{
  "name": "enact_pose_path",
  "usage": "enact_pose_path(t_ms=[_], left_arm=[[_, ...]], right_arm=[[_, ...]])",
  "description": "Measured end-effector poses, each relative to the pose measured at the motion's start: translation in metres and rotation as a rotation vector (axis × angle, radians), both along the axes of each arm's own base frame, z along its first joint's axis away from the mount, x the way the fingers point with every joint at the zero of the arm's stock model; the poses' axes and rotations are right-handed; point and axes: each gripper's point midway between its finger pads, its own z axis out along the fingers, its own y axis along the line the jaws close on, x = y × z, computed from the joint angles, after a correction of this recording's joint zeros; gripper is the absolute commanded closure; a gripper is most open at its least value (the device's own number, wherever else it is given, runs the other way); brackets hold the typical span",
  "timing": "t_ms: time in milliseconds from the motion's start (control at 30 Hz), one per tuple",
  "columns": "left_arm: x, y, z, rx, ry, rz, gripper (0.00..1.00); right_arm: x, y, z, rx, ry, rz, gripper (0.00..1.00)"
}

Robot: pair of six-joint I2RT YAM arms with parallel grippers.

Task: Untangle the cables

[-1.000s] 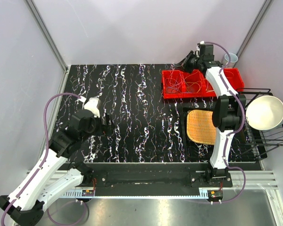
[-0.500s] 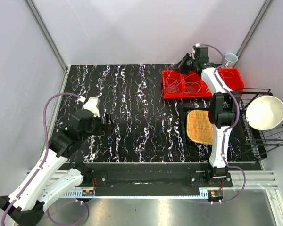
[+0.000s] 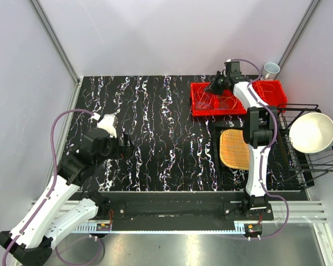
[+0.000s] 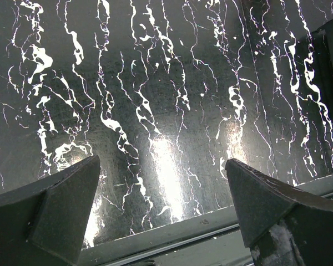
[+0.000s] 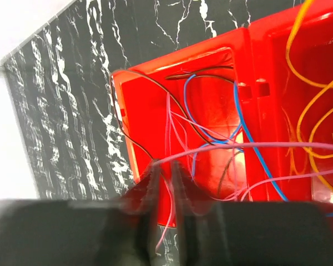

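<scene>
Pink cable (image 5: 238, 145) stretches taut from the nearly closed right claw (image 5: 165, 169), which pinches it above the tangled cables (image 5: 248, 138) in the red tray's (image 5: 125, 138) left compartment. The left claw (image 4: 161, 166) gapes empty over the table (image 4: 155, 83). Next, likely: lift that strand clear without dragging its neighbours.

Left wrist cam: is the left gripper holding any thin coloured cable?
No, the left gripper hangs wide open over the black marbled table, nothing between its fingers.

The top view looks down from above and behind the arms over the whole bench (image 3: 155, 133). The left wrist view faces the bench closely. The right wrist view faces the bin (image 5: 139, 111) closely, which the top view shares.
</scene>
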Motion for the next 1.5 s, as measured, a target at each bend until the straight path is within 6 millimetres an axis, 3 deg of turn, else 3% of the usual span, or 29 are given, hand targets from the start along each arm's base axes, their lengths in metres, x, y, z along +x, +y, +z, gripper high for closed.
enact_pose_path(t_ms=[33,133,267,433,700,933,1033,1067,1133,1200,1300,1500], left_arm=[[0.0,0.0,0.0,0.0,0.0,0.001,0.01],[0.0,0.0,0.0,0.0,0.0,0.002,0.01],[0.0,0.0,0.0,0.0,0.0,0.002,0.01],[0.0,0.001,0.0,0.0,0.0,0.003,0.01],[0.001,0.001,0.0,-0.001,0.0,0.007,0.01],[0.001,0.002,0.0,-0.002,0.001,0.009,0.01],[0.002,0.002,-0.001,0.001,0.006,0.011,0.01],[0.002,0.002,-0.002,0.003,0.009,0.014,0.01],[0.004,0.004,-0.004,0.008,0.018,0.021,0.01],[0.007,0.006,-0.007,0.014,0.03,0.037,0.01],[0.019,0.015,-0.013,0.036,0.044,0.099,0.01],[0.056,0.036,-0.05,0.159,0.03,0.263,0.01]], right_arm=[[-0.001,0.001,0.0,-0.006,0.003,0.004,0.47],[0.0,0.006,0.007,-0.035,-0.012,0.023,0.33],[0.0,0.017,0.022,-0.077,-0.051,0.046,0.27],[-0.017,0.024,0.043,-0.154,-0.063,0.056,0.25],[-0.054,0.008,0.077,-0.21,-0.092,0.018,0.25],[-0.093,0.008,0.071,-0.228,-0.068,0.041,0.22],[-0.118,0.012,0.071,-0.245,-0.073,0.077,0.21],[-0.126,0.012,0.073,-0.248,-0.091,0.085,0.18],[-0.148,0.009,0.079,-0.252,-0.145,0.096,0.01],[-0.171,0.003,0.082,-0.26,-0.203,0.092,0.0],[-0.198,-0.012,0.081,-0.298,-0.306,0.075,0.0],[-0.215,-0.031,0.058,-0.364,-0.411,0.032,0.0]])
